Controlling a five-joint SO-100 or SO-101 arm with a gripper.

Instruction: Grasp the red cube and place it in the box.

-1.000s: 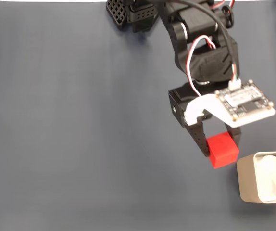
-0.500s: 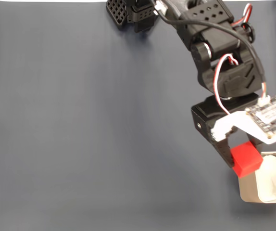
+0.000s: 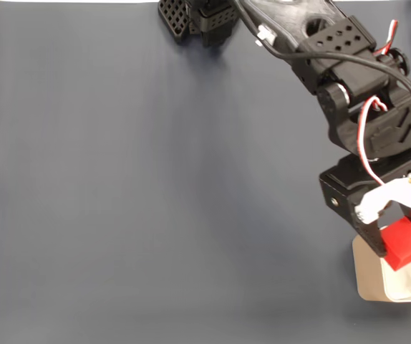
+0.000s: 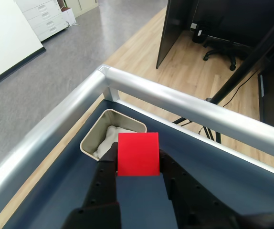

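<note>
— Red cube [image 3: 404,243] where?
— Clamped in the gripper [image 3: 400,245], up off the cloth [image 3: 155,201], over the left part of the box [image 3: 366,276] in the fixed view.
— And from the wrist?
— Same cube [image 4: 137,154], flat red face toward the lens, pinched between two black fingers [image 4: 107,162], one pressed to each side. Gripper [image 4: 138,164] closed down to the cube's width, nothing else in it.
— Box in the wrist view?
— Just beyond the cube, beige with rounded corners [image 4: 90,138], partly hidden behind it. White crumpled padding [image 4: 109,138] inside.
— Touching the box?
— Cannot tell from either view. Looks raised above it, not resting inside.
— Box position on the table?
— Lower right corner in the fixed view, cut off by the right edge. In the wrist view, tucked close to the corner of a silver rail [image 4: 103,78] around the dark blue surface.
— Arm?
— Black, reaching from the top middle of the fixed view down to the right [image 3: 363,107], red and white wires along it.
— Beyond the rail?
— Wooden floor [image 4: 142,52], grey carpet, an office chair base [image 4: 220,50].
</note>
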